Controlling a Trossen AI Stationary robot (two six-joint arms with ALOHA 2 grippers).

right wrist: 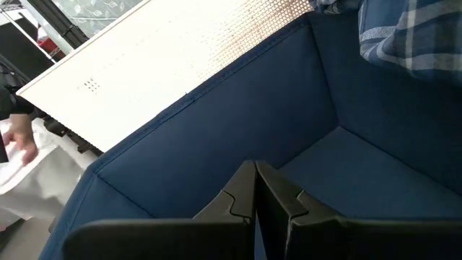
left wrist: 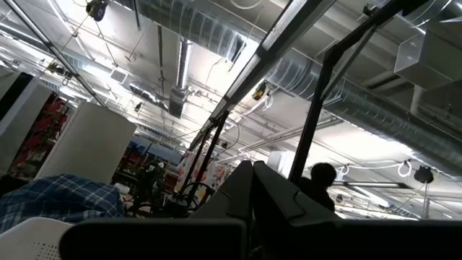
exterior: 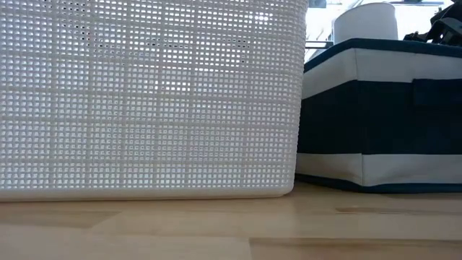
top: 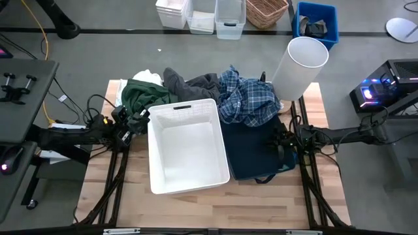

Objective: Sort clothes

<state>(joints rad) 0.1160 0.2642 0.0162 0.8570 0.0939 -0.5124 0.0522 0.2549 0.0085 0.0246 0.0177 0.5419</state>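
clothes piled along the far edge of the table (top: 196,212), at 12 o'clock from the two bins. from left to right in the high view: a white garment (top: 147,78) at the left end, partly under the dark green garment (top: 144,95); dark green one touching the far-left corner of the white plastic bin (top: 186,147); next a dark grey garment (top: 186,85) behind the bin's far rim; then the blue-and-white plaid shirt (top: 247,98), draped over the far edge of the navy blue bin (top: 255,153).

left gripper (top: 134,121) at 9 o'clock of the white plastic bin, just beside its left wall and close to the dark green garment; fingers (left wrist: 278,195) pressed together in the left wrist view, nothing between them, aimed up toward the ceiling.

white plastic bin and navy blue bin side by side, walls touching or nearly so.

right gripper (top: 282,145) over the right side of the navy blue bin, at 5 o'clock from the plaid shirt; fingers (right wrist: 278,195) closed against each other in the right wrist view, gripping nothing, blue bin floor beyond them.

white cylinder (top: 299,67) leaning at the table's far-right corner.
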